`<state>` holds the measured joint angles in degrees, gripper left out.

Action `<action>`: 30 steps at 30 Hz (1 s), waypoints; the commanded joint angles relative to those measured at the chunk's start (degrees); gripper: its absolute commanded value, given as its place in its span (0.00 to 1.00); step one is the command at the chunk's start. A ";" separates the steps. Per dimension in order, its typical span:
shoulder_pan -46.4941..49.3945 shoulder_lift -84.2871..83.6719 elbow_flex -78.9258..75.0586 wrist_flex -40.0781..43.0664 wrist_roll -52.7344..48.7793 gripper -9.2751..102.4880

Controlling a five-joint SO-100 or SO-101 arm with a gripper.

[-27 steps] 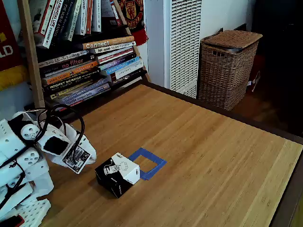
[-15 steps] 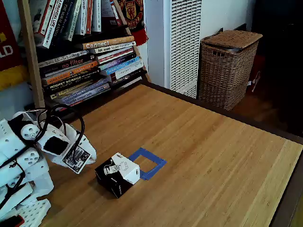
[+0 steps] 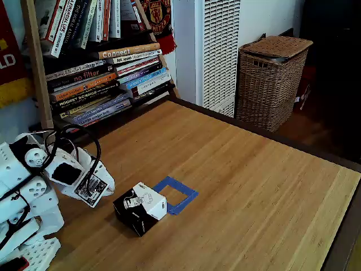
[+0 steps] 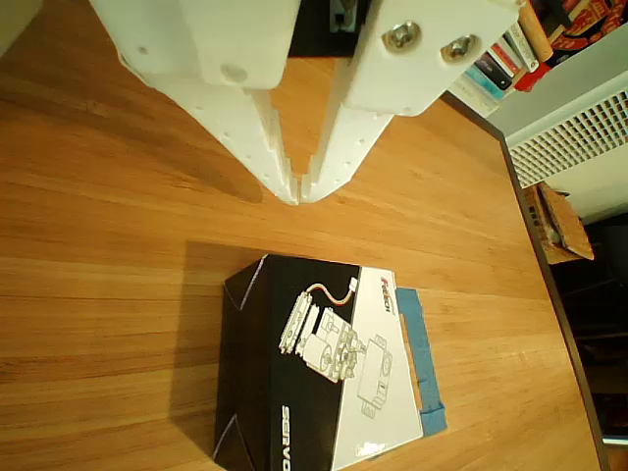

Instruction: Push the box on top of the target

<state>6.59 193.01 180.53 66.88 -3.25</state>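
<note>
The box (image 3: 139, 208) is a small black-and-white cube with a drawn face, standing on the wooden table just left of the target (image 3: 176, 195), a blue tape square whose near-left corner it overlaps. In the other view the box (image 4: 314, 368) fills the lower middle and a strip of the target's blue tape (image 4: 422, 358) shows past its right side. My white gripper (image 3: 104, 189) rests a short way left of the box, not touching it. Its fingertips (image 4: 299, 191) meet at a point beside the box, shut on nothing.
A bookshelf with stacked books (image 3: 104, 79) stands at the back left, a white radiator (image 3: 217, 51) and a wicker basket (image 3: 271, 79) behind the table's far edge. The table's dark edge (image 3: 271, 135) runs along the back right. Bare wood lies right of the target.
</note>
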 commanded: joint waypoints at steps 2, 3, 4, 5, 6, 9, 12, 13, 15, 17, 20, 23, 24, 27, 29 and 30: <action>0.09 0.53 2.55 0.18 0.26 0.08; 0.09 0.53 2.55 0.18 0.26 0.08; 0.09 0.53 2.55 0.18 0.26 0.08; 0.09 0.53 2.55 0.18 0.26 0.08; 0.09 0.53 2.55 0.18 0.26 0.08; 0.09 0.53 2.55 0.18 0.26 0.08; 0.09 0.53 2.55 0.18 0.26 0.08; 0.09 0.53 2.55 0.18 0.26 0.08; 0.00 0.53 2.55 0.18 0.26 0.08; -0.26 0.53 2.55 0.18 0.09 0.08; -0.88 0.53 2.55 0.26 0.09 0.08; -1.05 0.53 2.55 0.26 0.18 0.08; -1.05 0.53 2.55 0.26 0.26 0.08; -1.14 0.53 1.93 -1.14 2.99 0.08; -0.88 0.53 0.44 -1.49 3.69 0.08; -0.44 0.53 -0.53 -1.14 3.69 0.08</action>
<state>5.71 193.01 180.44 66.36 -0.26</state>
